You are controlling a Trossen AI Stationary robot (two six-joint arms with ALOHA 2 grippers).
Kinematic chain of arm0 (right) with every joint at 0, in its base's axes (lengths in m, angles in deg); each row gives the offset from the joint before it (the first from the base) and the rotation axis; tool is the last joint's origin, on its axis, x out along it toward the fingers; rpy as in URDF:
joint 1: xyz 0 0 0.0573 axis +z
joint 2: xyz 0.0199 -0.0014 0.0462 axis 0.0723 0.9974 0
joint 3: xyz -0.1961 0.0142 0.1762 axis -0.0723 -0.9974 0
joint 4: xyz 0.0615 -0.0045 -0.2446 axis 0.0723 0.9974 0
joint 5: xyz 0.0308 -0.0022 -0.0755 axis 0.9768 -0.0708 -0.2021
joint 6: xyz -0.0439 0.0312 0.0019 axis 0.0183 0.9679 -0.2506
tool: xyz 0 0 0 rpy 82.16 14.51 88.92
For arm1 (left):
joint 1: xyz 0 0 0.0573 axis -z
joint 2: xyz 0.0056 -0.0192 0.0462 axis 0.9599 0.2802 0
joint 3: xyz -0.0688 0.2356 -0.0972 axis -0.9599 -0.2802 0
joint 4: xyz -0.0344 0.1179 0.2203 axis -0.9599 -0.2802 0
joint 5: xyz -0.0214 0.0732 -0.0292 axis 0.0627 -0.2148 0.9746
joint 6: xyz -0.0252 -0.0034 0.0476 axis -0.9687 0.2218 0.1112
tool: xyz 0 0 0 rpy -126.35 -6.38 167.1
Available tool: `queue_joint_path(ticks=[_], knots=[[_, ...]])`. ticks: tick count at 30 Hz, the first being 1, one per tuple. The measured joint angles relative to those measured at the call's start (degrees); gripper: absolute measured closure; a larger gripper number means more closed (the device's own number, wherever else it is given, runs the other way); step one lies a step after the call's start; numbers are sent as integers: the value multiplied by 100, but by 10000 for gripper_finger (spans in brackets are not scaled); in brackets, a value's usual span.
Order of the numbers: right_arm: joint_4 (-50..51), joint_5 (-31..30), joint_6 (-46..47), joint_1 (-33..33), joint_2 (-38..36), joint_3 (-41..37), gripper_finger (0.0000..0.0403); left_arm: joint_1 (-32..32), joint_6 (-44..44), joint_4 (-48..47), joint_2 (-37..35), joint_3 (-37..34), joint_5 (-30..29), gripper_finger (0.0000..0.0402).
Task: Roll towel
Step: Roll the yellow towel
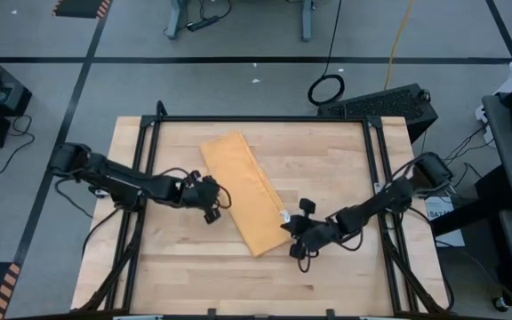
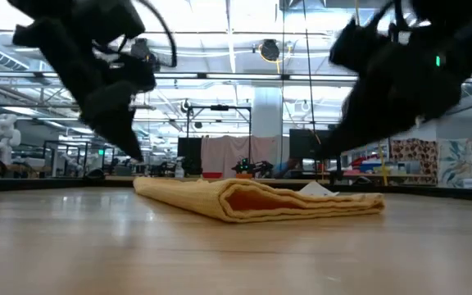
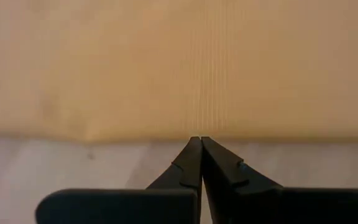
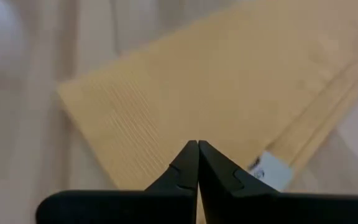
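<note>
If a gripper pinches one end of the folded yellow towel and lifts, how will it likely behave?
The towel would probably droop rather than stay flat: the low view shows soft, sagging folded layers. It looks light for its spread. Pushed, it would likely bunch or slide on the smooth wooden table, not roll by itself.

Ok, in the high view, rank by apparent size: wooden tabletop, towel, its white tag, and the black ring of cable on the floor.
1. wooden tabletop
2. towel
3. black ring of cable
4. white tag
The cable lies on the floor, farther from the camera, so it may look undersized.

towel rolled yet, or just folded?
Folded, not rolled: the towel lies as a flat strip, layered edges showing in the low view.
</note>
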Motion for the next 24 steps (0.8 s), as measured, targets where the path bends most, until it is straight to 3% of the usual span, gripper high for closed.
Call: queue_joint_path(ticks=[8,15,19,24], knots=[[-498,371,806,-188,989,15,403,-101,110,224,779,-313,-378,389],[-1294,867,1503,-57,1181,-4,403,-754,1347,753,1090,-300,-931,389],[-1500,947,2060,121,1204,36,403,-1205,2001,1289,1092,-305,-1007,389],[-1451,971,2113,197,1020,103,403,-1616,3020,2227,1092,-303,-809,389]])
